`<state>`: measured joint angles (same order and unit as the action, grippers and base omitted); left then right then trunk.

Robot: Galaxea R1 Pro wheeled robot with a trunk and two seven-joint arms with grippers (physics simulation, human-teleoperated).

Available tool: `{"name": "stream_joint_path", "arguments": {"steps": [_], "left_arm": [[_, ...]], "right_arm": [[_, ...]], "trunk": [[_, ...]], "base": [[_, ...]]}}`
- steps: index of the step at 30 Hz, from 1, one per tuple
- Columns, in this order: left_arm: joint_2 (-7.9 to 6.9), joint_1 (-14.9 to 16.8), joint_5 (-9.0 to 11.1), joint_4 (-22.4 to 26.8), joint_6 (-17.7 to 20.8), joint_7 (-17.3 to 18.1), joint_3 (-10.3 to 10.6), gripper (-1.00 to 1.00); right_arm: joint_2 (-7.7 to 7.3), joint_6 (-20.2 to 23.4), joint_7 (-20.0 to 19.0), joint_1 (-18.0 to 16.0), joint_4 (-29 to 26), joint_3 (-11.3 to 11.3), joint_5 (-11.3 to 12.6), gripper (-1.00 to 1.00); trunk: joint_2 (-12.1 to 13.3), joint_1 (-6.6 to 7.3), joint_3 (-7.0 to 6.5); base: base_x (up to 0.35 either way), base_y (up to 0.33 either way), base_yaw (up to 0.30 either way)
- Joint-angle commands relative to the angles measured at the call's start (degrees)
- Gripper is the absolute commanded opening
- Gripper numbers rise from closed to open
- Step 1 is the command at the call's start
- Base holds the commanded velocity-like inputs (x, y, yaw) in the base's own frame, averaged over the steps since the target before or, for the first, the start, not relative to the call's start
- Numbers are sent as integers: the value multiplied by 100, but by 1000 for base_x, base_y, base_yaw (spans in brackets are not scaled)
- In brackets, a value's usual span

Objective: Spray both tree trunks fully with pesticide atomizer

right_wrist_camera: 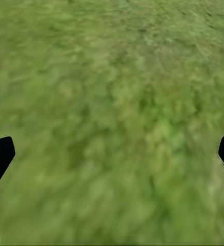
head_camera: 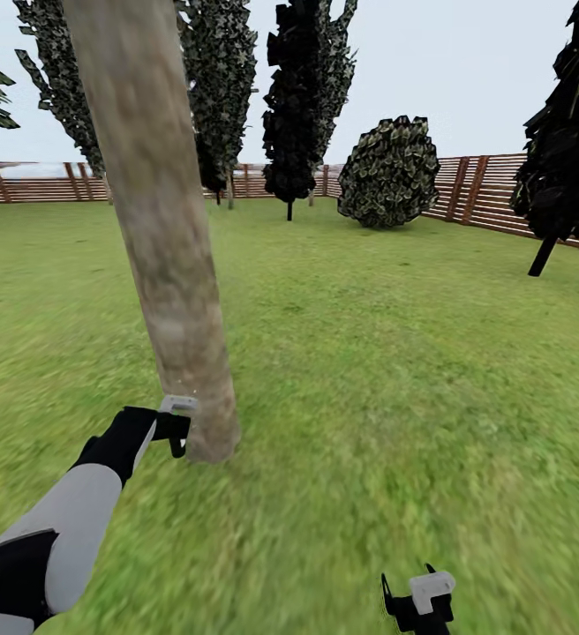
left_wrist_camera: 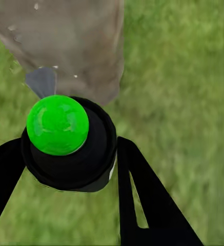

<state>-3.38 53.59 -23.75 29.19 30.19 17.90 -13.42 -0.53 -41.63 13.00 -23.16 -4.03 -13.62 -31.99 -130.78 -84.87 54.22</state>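
Green lawn [head_camera: 395, 370], brown slat fence [head_camera: 484, 190] behind, dark cone trees and round bush [head_camera: 388, 172]. Left gripper [left_wrist_camera: 70, 154] clamps the atomizer [left_wrist_camera: 65, 138], green-topped, black-bodied, right at the base of the pale leaning trunk [head_camera: 161, 229]; few whitish specks on bark. Right gripper [right_wrist_camera: 112, 154] spread wide over grass, holding nothing.

Mottled grey-brown tree trunk [head_camera: 161, 238] — bright green knob on black atomizer [left_wrist_camera: 65, 141] — green lawn [head_camera: 395, 353].

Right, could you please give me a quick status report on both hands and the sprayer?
Left hand shut on sprayer, nozzle at tree trunk base. Right hand open over grass. Nothing in the way.
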Motion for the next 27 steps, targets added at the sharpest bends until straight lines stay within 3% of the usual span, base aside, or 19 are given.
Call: {"name": "stream_joint_path", "arguments": {"steps": [1, 4, 11, 13, 15, 19, 27], "left_arm": [[3, 3, -59, 12, 22, 88, -39, -100], [-23, 6, -71, 17, 22, 359, -19, -100], [-63, 33, -94, 17, 17, 423, 5, -100], [-95, 30, -121, 16, 57, 630, 258, -100], [-290, 40, -158, 23, 204, 911, 465, -100], [-596, 81, -225, 38, 274, 1162, 567, -100], [-669, 1, -293, 123, 297, 1172, 645, -100]], "right_arm": [[0, -12, 36, -4, 8, -27, -61, 100], [0, -12, 36, -4, 8, -27, -61, 100], [0, -12, 36, -4, 8, -27, -61, 100], [0, -12, 36, -4, 8, -27, -61, 100], [0, -12, 34, -4, 8, -27, -63, 100], [0, -12, 35, -4, 8, -27, -62, 100], [0, -12, 30, -4, 8, -27, -64, 100]], "trunk": [[-2, 0, 5], [-2, 0, 5], [-2, 0, 5], [-2, 0, 5], [-2, 0, 5], [-2, 0, 5], [-2, 0, 5]], "base": [[50, -265, 0], [6, -271, 0], [-26, -272, 0], [72, -194, 0], [70, -91, 0], [15, -17, 0], [0, 0, 0]]}}
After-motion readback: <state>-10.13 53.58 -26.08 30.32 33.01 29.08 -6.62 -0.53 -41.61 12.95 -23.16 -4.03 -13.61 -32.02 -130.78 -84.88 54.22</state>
